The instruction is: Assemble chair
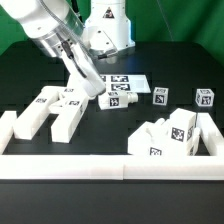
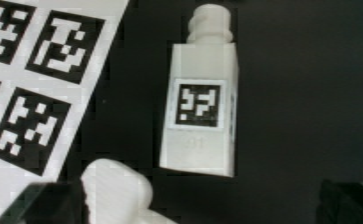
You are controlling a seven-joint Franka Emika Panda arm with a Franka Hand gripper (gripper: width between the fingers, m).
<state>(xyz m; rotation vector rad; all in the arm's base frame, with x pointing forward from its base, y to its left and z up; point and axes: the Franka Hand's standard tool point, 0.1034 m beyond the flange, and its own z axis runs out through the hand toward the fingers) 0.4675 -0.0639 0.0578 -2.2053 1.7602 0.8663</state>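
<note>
The chair is in loose matte white tagged pieces on the black table. A bar (image 1: 118, 99) with a round peg lies just beside my gripper (image 1: 97, 91). In the wrist view this bar (image 2: 199, 105) lies lengthwise ahead of the gripper (image 2: 196, 212). The dark fingers (image 2: 32, 205) stand wide apart at the picture's edge, open. A rounded white piece (image 2: 121, 195) shows close to one finger; I cannot tell what it is or whether it touches. Chunky bars (image 1: 52, 108) lie at the exterior view's left. Two small blocks (image 1: 160, 96) (image 1: 205, 98) and a heap of pieces (image 1: 170, 135) lie at its right.
The marker board (image 1: 128, 82) (image 2: 36, 80) lies flat behind the bar, right beside it. A low white border wall (image 1: 110, 166) runs along the front and up the exterior view's left side (image 1: 8, 125). The robot base (image 1: 105, 25) stands at the back.
</note>
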